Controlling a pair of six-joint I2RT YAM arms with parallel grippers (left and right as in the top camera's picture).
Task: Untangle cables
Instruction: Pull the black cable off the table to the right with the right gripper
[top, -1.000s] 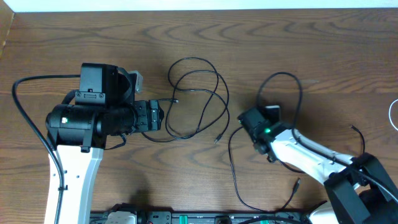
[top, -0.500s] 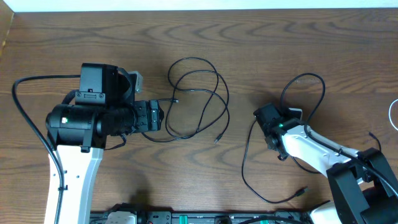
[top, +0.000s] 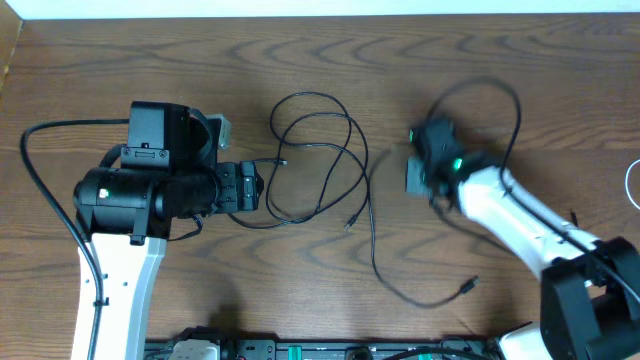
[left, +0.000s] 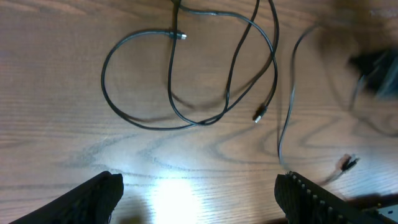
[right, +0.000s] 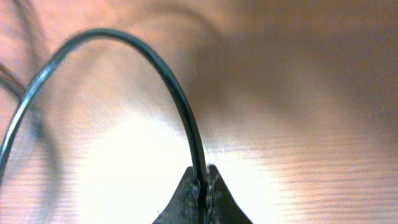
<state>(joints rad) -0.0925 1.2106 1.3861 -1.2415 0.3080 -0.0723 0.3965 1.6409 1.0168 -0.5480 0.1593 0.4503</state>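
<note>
Right of centre over the table (top: 120, 60), the right pincer (right: 200, 191) is clenched on one black cable (right: 155, 65).
Its free tail (top: 373, 240) runs down the middle of the overhead frame to a plug (top: 467, 286) at lower right. It passes just beside the looped cable (top: 320, 150) at upper centre; whether the two touch I cannot tell. To do this well, I judge the pull should go slowly rightward, away from that loop, so the tail drags clear without catching the loop's loose plug end (top: 348, 224). The left pincer (left: 202, 190) hangs released at centre left, well above the table and too high to pin the loop. A whitish cord (top: 628, 183) lies at the right edge, where the pull could meet it.
</note>
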